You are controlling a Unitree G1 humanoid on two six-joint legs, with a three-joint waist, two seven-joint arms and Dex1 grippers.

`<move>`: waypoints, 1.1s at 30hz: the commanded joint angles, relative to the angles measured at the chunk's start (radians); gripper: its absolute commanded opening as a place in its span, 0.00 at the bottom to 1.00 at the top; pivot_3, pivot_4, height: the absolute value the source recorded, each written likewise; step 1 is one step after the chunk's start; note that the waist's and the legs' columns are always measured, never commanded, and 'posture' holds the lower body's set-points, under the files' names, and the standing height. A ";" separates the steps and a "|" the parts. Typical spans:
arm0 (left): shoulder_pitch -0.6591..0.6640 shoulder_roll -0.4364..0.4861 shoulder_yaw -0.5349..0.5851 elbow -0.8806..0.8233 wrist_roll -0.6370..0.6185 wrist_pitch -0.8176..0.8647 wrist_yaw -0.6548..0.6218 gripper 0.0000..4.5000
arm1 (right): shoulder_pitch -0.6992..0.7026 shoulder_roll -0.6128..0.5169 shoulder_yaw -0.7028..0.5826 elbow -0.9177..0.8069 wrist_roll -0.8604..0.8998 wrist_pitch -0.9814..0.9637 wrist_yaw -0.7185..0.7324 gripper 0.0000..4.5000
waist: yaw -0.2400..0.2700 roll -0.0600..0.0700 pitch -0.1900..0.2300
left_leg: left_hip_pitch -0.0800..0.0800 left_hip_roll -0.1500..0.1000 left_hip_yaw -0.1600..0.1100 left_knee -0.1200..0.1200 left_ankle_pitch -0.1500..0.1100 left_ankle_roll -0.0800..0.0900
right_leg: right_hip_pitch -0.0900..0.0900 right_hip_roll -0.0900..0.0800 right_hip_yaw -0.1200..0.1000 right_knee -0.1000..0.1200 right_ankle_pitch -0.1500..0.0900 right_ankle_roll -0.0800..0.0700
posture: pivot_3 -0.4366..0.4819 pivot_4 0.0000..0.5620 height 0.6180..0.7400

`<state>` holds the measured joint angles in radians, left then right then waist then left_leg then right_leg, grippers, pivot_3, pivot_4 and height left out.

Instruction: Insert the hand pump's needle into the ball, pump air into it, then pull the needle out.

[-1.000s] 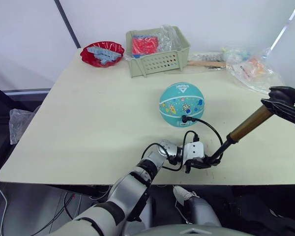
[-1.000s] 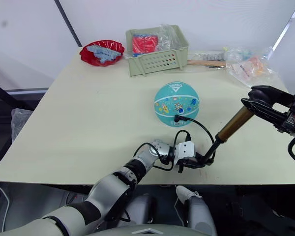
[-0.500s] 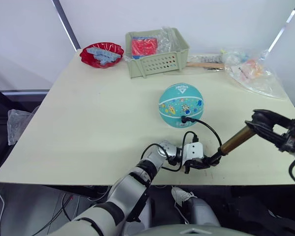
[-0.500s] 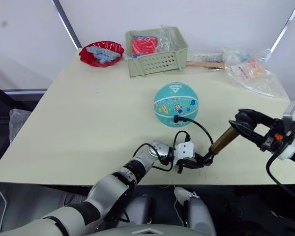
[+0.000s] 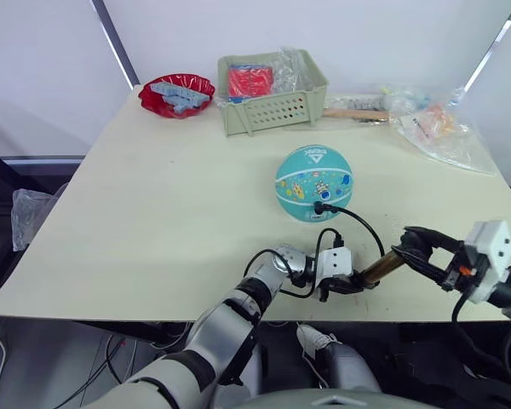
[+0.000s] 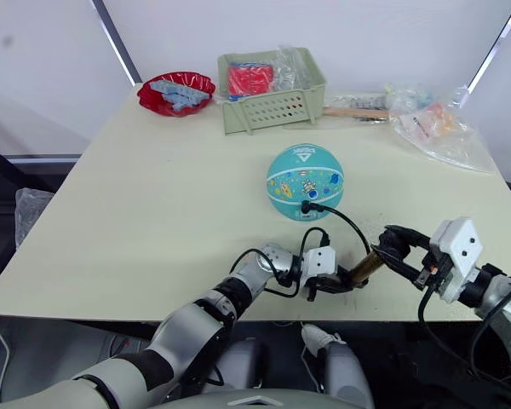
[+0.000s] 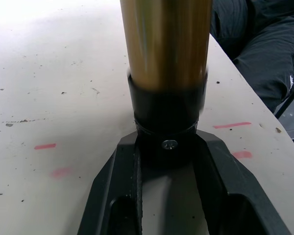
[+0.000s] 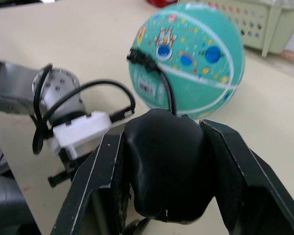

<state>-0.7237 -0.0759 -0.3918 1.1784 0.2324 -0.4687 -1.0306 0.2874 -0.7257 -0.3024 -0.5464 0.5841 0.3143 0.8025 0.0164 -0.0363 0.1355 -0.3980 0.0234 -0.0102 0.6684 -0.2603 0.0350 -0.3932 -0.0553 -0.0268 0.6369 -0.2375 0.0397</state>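
Down near the table's [image 5: 153,221] front edge, the hand pump [image 5: 376,269] is standing nearly upright, its smooth brass-gold cylinder shining above a matte black base collar with a small screw in it. The left gripper [image 5: 347,285] is closing its two black fingers around that base, as the left wrist view shows at close range [image 7: 167,147]. The right gripper [image 6: 396,247] is clamping the rounded black T-handle between its fingers, the handle bulging between them in the right wrist view [image 8: 166,166]. A thin black hose [image 5: 358,223] is curling up from the base to the ball [image 5: 315,181], a glossy teal sphere printed with small colourful cartoons and a white triangle logo, resting mid-table just behind both grippers. The needle [image 5: 320,206] is sitting in the ball's near side, only its small black fitting visible. At the table's far edge, a pale green perforated plastic basket [image 5: 272,94] is holding a red packet and crinkled clear plastic, and a glossy red bowl [image 5: 177,92] is holding bluish-grey pieces. Crumpled clear bags [image 5: 434,123] are lying at the far right.
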 commanded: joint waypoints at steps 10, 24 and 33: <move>0.043 0.024 -0.037 0.071 0.054 0.042 -0.011 0.23 | -0.072 -0.061 -0.173 -0.115 0.280 0.186 -0.027 0.37 | 0.002 0.005 0.004 | -0.002 -0.001 0.001 0.000 0.000 0.000 | -0.001 -0.001 0.000 0.000 0.001 -0.001 | 0.48 0.27 0.98; 0.046 0.015 -0.032 0.072 0.052 0.047 -0.009 0.23 | -0.223 -0.267 -0.505 -0.077 0.622 0.412 -0.099 0.37 | 0.003 0.012 0.010 | -0.002 -0.001 0.001 0.000 0.000 0.000 | -0.001 -0.001 0.001 0.000 0.001 0.000 | 0.48 0.27 0.98; 0.052 0.018 -0.033 0.073 0.054 0.048 -0.006 0.23 | -0.265 -0.313 -0.540 -0.057 0.690 0.481 -0.132 0.37 | 0.003 0.013 0.010 | -0.003 -0.001 0.001 0.000 0.000 0.000 | -0.001 -0.001 0.001 0.000 0.001 0.000 | 0.48 0.27 0.98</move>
<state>-0.7205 -0.0844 -0.3857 1.1705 0.2289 -0.4692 -1.0393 0.0433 -1.0408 -0.7815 -0.5894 1.2375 0.8183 0.6678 0.0195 -0.0229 0.1456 -0.4005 0.0222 -0.0086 0.6687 -0.2603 0.0350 -0.3945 -0.0561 -0.0256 0.6368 -0.2369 0.0394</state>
